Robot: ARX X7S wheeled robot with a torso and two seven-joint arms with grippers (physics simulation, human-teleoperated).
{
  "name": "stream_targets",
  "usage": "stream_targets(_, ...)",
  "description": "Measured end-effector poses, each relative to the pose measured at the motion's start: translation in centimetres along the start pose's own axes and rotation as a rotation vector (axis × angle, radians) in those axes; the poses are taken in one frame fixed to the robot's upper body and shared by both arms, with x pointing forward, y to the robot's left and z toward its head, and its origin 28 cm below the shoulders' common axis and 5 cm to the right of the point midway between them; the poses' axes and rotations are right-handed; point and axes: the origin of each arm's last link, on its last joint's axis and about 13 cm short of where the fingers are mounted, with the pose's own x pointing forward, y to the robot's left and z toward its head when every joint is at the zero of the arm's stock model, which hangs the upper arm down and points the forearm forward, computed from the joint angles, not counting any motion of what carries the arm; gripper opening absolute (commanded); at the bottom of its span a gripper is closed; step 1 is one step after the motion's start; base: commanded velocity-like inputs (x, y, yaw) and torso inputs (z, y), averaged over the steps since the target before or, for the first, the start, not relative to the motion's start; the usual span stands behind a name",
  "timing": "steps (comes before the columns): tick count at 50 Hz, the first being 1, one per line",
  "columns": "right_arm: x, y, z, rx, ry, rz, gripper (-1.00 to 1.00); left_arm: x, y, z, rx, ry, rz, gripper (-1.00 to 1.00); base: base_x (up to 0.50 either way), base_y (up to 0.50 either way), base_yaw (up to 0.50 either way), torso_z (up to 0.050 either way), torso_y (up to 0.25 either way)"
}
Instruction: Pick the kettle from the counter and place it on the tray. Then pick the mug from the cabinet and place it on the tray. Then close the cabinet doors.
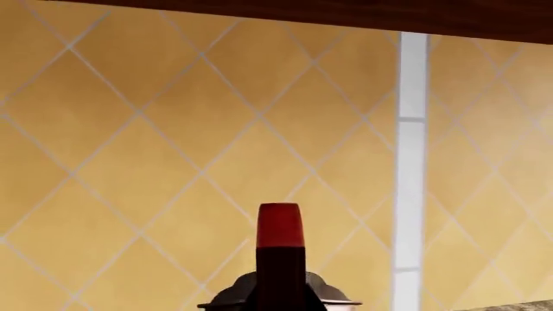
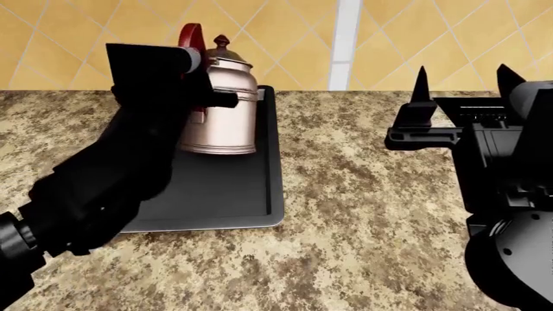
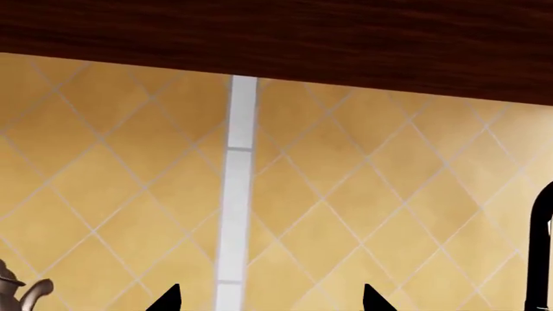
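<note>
The kettle [image 2: 223,113] hangs from my left gripper above the far part of the dark grey tray [image 2: 233,194], which lies on the granite counter [image 2: 363,194]. My left gripper [image 2: 202,81] is at the kettle's dark red handle [image 1: 281,256] and looks shut on it; its fingertips are hidden in the left wrist view, where the handle rises over the lid [image 1: 333,293]. My right gripper [image 2: 463,81] is open and empty above the counter, right of the tray, its tips pointing at the wall [image 3: 269,301]. The kettle's knob and spout [image 3: 19,291] show at that view's edge. The mug is out of view.
A yellow diamond-tiled wall with a white strip [image 2: 346,39] stands behind the counter. The dark wood underside of the cabinet [image 3: 276,39] hangs above. A black curved pipe [image 3: 540,246] shows at the right wrist view's edge.
</note>
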Motion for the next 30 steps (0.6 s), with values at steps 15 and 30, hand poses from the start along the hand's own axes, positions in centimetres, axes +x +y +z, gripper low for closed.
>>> stream_targets(15,-0.1,0.1,0.0,0.002,0.001,0.005,1.0,-2.3,0.0,-1.8,-0.038,0.119,0.013,1.0,0.0,0.0,0.0,0.0,0.0)
stream_targets(30,-0.1,0.2,-0.1,0.004,0.003,0.007,1.0,-3.1,-0.1,-1.8,-0.054,0.136,0.004,1.0,0.0,0.0,0.0,0.0,0.0)
